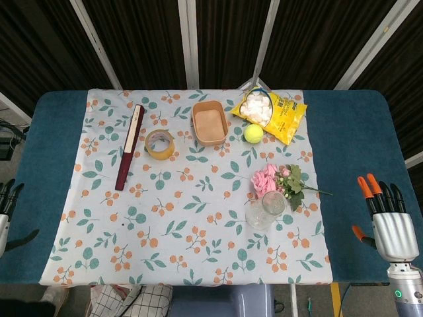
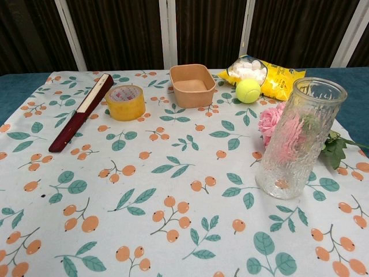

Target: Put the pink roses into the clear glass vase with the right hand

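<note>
The right hand (image 1: 391,221) hovers over the table's near right edge, fingers spread and holding nothing. The left hand (image 1: 6,205) shows only partly at the left edge; it is open and holding nothing. The pink roses (image 1: 268,178) lie on the tablecloth (image 1: 192,218), touching the far side of the upright clear glass vase (image 1: 266,210).

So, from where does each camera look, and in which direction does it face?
Head view: sits high, looks steeply down on the whole table; the left hand shows at the left edge, the right hand at the lower right, both holding nothing.
Chest view: sits low at the near edge, looks across the tabletop toward the dark wall; no arm or hand shows.
Both share the clear glass vase, pink roses, tennis ball, tape roll and tan box.
</note>
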Controlling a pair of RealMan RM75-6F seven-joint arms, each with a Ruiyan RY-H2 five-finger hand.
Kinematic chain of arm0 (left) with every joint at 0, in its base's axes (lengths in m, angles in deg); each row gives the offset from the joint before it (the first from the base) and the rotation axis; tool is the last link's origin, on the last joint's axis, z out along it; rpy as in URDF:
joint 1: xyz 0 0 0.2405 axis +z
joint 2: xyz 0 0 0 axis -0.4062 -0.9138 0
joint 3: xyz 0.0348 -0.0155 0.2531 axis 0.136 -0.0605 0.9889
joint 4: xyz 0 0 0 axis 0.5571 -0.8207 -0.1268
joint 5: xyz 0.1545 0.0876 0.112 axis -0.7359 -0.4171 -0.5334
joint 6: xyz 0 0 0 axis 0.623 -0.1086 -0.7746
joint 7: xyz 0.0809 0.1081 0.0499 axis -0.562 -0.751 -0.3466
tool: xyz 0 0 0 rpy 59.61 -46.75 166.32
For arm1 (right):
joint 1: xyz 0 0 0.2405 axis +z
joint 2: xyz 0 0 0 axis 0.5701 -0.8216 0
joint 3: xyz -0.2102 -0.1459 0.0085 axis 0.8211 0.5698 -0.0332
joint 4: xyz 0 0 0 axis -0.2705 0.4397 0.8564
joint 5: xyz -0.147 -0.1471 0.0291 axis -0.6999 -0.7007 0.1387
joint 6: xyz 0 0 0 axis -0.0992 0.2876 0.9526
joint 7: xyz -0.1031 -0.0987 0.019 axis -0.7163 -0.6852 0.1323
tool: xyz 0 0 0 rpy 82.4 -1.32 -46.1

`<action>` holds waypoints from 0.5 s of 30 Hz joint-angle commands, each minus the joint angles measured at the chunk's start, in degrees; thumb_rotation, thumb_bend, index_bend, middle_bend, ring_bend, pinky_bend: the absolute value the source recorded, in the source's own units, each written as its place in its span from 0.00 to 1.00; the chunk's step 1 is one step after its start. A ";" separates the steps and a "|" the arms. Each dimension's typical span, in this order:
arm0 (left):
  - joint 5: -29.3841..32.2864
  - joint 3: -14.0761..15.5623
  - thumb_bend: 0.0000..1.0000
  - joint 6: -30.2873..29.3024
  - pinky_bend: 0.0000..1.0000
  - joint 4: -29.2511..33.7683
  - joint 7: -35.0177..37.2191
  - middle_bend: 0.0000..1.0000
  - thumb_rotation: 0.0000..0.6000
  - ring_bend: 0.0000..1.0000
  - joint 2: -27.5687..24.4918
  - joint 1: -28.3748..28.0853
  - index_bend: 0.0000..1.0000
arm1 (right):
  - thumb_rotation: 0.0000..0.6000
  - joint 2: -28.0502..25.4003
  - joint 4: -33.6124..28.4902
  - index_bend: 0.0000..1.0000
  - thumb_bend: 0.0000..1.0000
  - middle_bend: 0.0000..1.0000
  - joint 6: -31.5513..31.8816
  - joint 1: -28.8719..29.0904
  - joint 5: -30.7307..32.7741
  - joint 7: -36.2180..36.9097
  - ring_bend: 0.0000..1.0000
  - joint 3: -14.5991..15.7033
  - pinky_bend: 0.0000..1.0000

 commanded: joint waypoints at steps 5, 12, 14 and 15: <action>-0.18 0.06 0.00 0.04 0.00 -0.17 0.28 0.00 1.00 0.00 -0.05 -0.05 0.00 | 1.00 -0.14 -0.09 0.00 0.22 0.00 -0.26 0.05 0.02 0.51 0.00 0.12 0.00; -0.20 0.00 0.00 0.48 0.00 0.14 0.91 0.00 1.00 0.00 -0.24 -0.33 0.00 | 1.00 -0.62 -0.53 0.00 0.22 0.00 -1.33 0.24 0.51 1.68 0.00 0.32 0.00; -0.35 0.04 0.00 0.52 0.00 0.17 1.16 0.00 1.00 0.00 -0.29 -0.40 0.00 | 1.00 -0.76 -0.75 0.00 0.22 0.00 -1.55 0.26 0.52 2.03 0.00 0.42 0.00; -0.42 0.06 0.00 0.56 0.00 0.20 1.30 0.00 1.00 0.00 -0.32 -0.43 0.00 | 1.00 -0.84 -0.86 0.00 0.22 0.00 -1.70 0.27 0.59 2.20 0.00 0.47 0.00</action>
